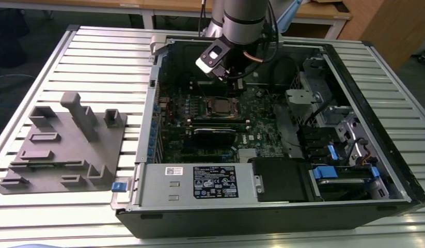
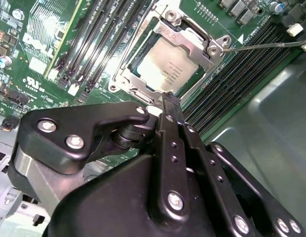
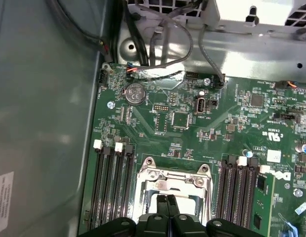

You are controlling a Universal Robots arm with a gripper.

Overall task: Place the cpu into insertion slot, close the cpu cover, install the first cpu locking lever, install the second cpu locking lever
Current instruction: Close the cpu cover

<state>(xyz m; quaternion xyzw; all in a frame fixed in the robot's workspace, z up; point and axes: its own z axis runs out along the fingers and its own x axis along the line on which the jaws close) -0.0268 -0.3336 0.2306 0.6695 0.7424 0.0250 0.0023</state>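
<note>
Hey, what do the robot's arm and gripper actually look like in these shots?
The arm is a silver-grey cylinder with a darker band. A pale box with a dark face sits at its wrist, and a copper-coloured cable loops beside it. The gripper is matte black, built of flat linkage bars fastened with shiny round silver screws.

I saw a pale silver-grey cpu (image 2: pixel 167 66), a silvery cpu cover (image 2: pixel 190 37), a green motherboard (image 3: pixel 232 128) and a black gripper (image 2: pixel 166 101).

The cpu (image 2: pixel 165 66) has a matt, pale metal top; the cpu cover (image 2: pixel 191 37) framing it is shiny bare metal. The gripper (image 2: pixel 168 101) looks matt black, possibly metal.
</note>
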